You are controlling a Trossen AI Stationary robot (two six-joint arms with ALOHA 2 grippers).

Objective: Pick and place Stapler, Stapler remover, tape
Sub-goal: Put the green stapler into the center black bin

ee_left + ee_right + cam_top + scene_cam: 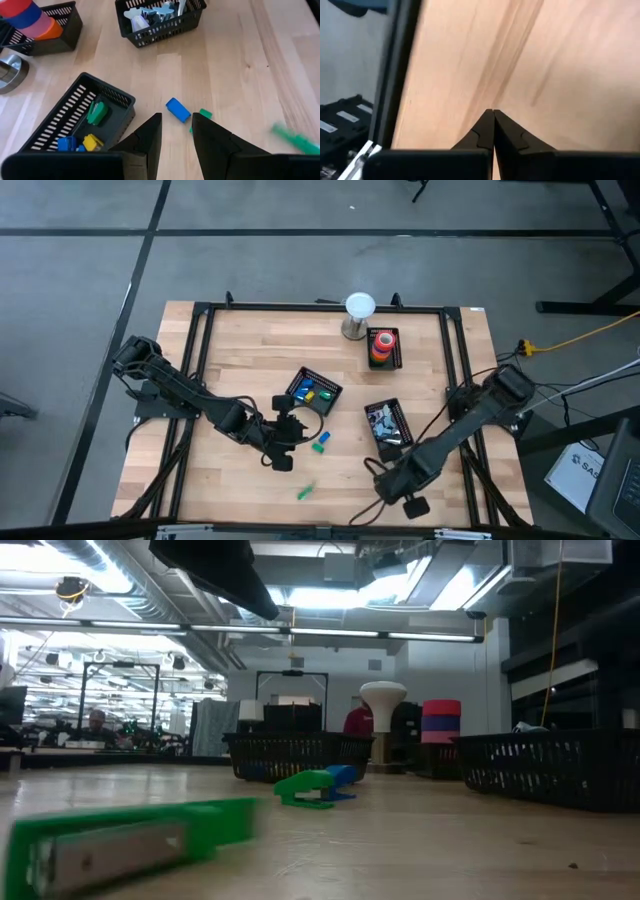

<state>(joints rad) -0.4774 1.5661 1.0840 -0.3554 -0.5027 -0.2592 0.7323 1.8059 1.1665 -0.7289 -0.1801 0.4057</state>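
Note:
A green stapler (305, 492) lies flat on the wood near the front edge and fills the foreground of the low view (130, 840). A small blue stapler (178, 110) and a green one (204, 114) lie side by side on the table. My left gripper (176, 135) hovers open just short of them with nothing between its fingers; in the high view it (297, 438) is at mid-table. The tape rolls (382, 345), red and orange, are stacked in a black basket at the back. My right gripper (493, 117) is shut and empty above bare wood at the front right (388, 483).
A black basket (313, 392) with blue, yellow and green items stands beside my left gripper. Another basket (387, 423) holds pale metal pieces. A white-topped stand (358, 310) is at the back. A black frame (205, 310) runs around the table.

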